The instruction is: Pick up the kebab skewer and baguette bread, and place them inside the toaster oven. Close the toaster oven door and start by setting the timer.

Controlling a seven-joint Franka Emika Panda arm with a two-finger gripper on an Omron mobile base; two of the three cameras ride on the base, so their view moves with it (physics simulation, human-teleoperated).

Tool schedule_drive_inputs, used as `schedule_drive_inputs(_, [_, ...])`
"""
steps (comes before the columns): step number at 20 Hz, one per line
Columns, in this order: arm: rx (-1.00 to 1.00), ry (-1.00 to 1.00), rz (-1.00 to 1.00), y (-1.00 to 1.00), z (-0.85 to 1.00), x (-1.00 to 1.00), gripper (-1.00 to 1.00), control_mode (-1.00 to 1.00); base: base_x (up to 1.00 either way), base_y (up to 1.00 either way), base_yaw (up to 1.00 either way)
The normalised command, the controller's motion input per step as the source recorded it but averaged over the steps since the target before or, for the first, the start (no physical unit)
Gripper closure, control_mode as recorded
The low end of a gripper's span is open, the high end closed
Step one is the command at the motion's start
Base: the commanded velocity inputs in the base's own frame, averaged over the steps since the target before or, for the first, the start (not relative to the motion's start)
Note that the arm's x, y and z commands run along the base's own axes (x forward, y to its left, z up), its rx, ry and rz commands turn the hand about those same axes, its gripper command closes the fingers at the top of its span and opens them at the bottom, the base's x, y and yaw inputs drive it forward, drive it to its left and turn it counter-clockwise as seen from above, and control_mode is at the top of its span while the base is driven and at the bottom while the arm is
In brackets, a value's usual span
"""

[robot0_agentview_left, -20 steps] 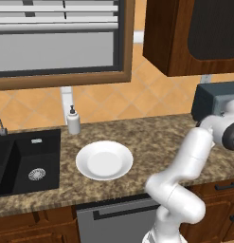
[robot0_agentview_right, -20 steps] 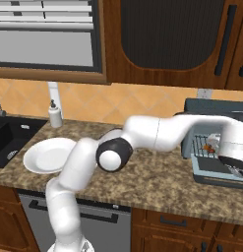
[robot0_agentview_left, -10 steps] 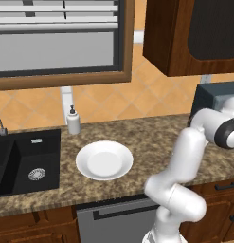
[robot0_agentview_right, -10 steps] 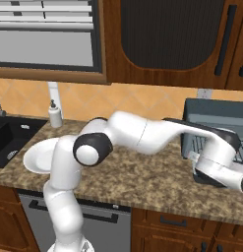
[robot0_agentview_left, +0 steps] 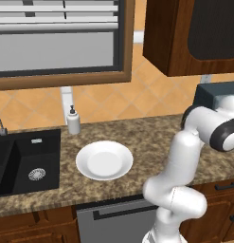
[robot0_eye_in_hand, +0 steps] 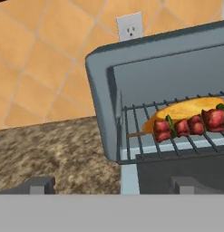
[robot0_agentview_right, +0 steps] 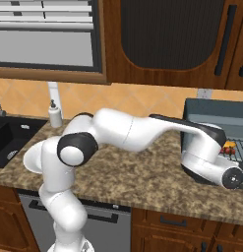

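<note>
Kebab skewer: lies on the wire rack inside the toaster oven, across the front of the rack, resting against the near side of the baguette bread.
Baguette bread: lies on the same rack, just behind the skewer and touching it.
White plate: bare, on the counter right of the sink.
Recent change: over the last second the hand has drawn back out of the oven mouth and now sits in front of and below the rack; in the right base view the wrist has swung down and to the near side.
Meaning for the task: both foods judged loaded; remaining steps are shutting the door and setting the timer.
Toaster oven door: hangs open, dropped below the rack's front edge.
Gripper: jaws spread wide, holding nothing.
Food relative to jaws: skewer and bread sit above and to the right of the finger tips, farther in, well apart from them.
Next move, judged: get under the door's edge or handle and lift it shut without snagging the rack.
</note>
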Motion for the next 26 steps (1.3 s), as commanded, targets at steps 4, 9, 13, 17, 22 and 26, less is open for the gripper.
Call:
schedule_drive_inputs(4, [-0.20,0.00,0.01,-0.11,0.00,-0.01,-1.00,-1.00,0.00,0.00,0.00])
schedule_drive_inputs(9, [-0.07,0.01,0.00,-0.27,0.00,0.00,-1.00,-1.00,0.00,0.00,0.00])
schedule_drive_inputs(13, [0.00,0.00,0.00,-0.19,-0.01,0.04,-1.00,-1.00,0.00,0.00,0.00])
schedule_drive_inputs(17, [0.02,0.00,0.00,-0.28,-0.19,0.00,-1.00,-1.00,0.00,0.00,0.00])
schedule_drive_inputs(22, [0.03,0.00,0.00,-0.20,-0.01,0.00,-1.00,-1.00,0.00,0.00,0.00])
schedule_drive_inputs(26, [0.05,0.00,0.00,-0.24,0.00,0.00,-1.00,-1.00,0.00,0.00,0.00])
